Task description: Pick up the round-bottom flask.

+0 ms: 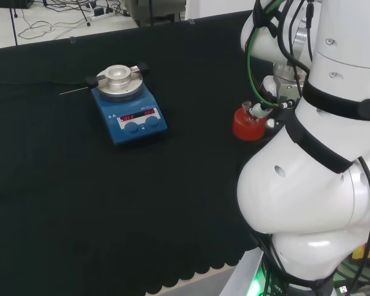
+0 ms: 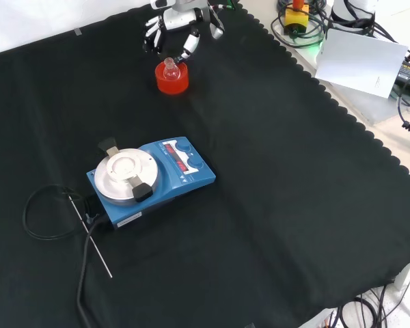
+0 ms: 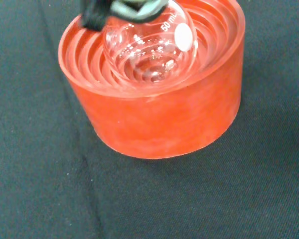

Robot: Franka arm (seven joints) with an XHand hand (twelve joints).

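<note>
- Round-bottom flask (image 3: 148, 47) sits bulb-down in the red ribbed stand (image 3: 159, 114), clear glass, apparently empty.
- Hand (image 2: 180, 27) hovers just above and behind the flask in the front view, fingers spread and holding nothing.
- Judgement: close on the neck, not the bulb; lift straight up so the stand stays put.
- Stirrer hotplate (image 2: 150, 179) well apart, no obstruction.
</note>
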